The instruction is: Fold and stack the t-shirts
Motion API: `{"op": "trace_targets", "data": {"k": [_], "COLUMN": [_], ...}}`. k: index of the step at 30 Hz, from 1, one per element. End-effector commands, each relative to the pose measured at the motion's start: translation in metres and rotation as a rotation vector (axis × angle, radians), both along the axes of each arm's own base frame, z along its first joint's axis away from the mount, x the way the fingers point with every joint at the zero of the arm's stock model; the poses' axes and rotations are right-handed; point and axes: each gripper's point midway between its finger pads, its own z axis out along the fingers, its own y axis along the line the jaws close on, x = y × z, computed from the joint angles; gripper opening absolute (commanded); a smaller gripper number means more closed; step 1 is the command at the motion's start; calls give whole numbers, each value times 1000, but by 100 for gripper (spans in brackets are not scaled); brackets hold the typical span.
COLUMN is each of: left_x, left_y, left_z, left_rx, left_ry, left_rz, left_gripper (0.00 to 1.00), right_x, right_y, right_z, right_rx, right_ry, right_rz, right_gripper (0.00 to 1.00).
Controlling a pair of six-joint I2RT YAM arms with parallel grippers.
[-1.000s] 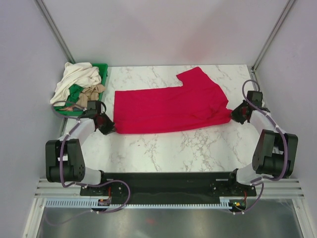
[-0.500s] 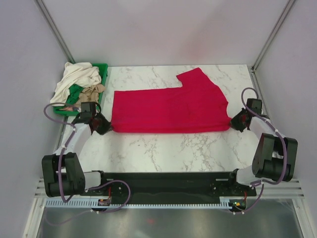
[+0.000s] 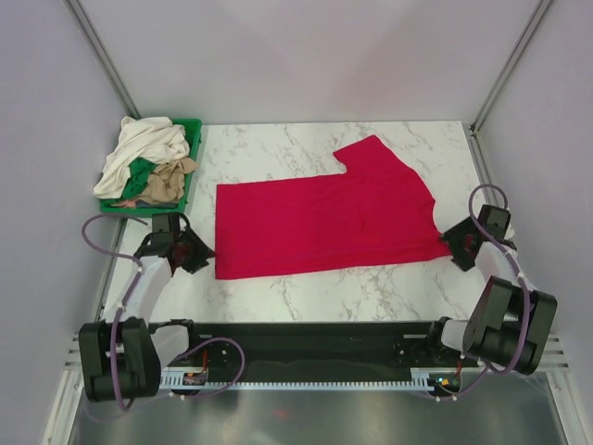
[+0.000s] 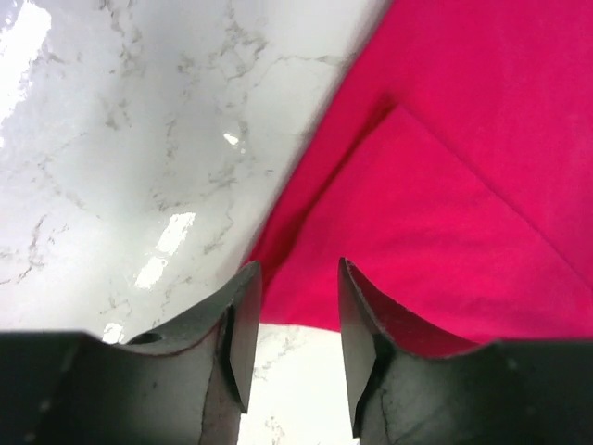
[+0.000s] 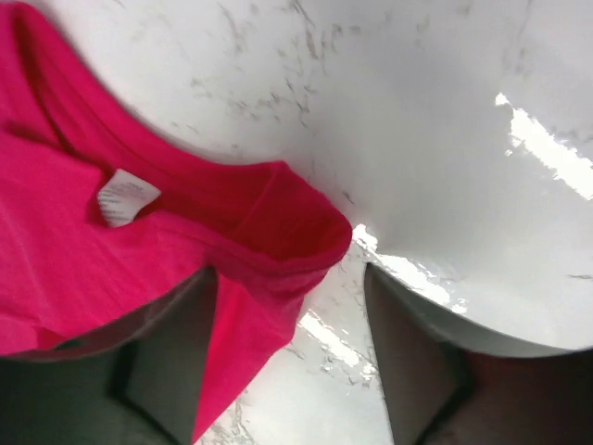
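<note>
While gripping nothing, bracketing the crimson t-shirt [image 3: 324, 215] along its left-right length: narrowly parted left gripper [image 3: 193, 252] by the hem [image 4: 301, 269], wide-spread right gripper [image 3: 461, 244] astride the collar [image 5: 287, 218].

Black-and-white arms [image 3: 146, 271], seemingly purple cables [image 3: 85, 233]

crimson t-shirt [image 3: 324, 218]; white grey-veined marble table [image 3: 306, 287]; green tray [image 3: 193, 130]; cream shirt [image 3: 139, 148]

Robotics lab cell: blank white walls [image 3: 306, 65], aluminium frame posts [image 3: 100, 56], marble-look table [image 3: 306, 292], two bolted arms [image 3: 144, 273].
</note>
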Motion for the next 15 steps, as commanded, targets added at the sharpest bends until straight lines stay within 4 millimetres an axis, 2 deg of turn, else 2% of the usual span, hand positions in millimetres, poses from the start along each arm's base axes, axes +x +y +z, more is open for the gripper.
{"op": "trace_targets", "data": {"k": [1,3,4,6,7,9,10,11,12,13,14,15], "left_x": [12,15,22,17,19,12,11,10,5,5,3,3], "left_y": [11,11,13,12,13,10,9,9,4,1,-1,-2], "left_z": [38,63,90,107,125,137,144,148,148,156,158,160], "left_rx": [54,69,90,105,126,137,158,165,149,160,169,169], "left_ry": [-178,-234,-301,-307,-350,-368,-386,-394,-384,-401,-405,-409], "left_rz": [37,23,8,-16,-44,-89,-121,-134,-167,-210,-252,-253], "left_gripper": [47,53,55,59,60,63,64,65,91,95,100,100], "right_x": [19,22,30,41,55,79,100,113,132,156,176,191], "right_y": [-24,-30,-34,-31,-20,-3,23,32,43,60,68,75], "right_z": [47,71,92,117,139,156,183,190,173,200,172,171], "right_rx": [-136,-182,-206,-225,-234,-244,-253,-275,-276,-287,-264,-252], "right_ry": [-145,-188,-231,-287,-342,-395,-460,-467,-412,-465,-393,-393], "right_rz": [-25,-35,-36,-7,34,106,188,216,271,323,371,391], "right_gripper": [75,82,83,84,84,85,85,85,86,86,86,85]}}
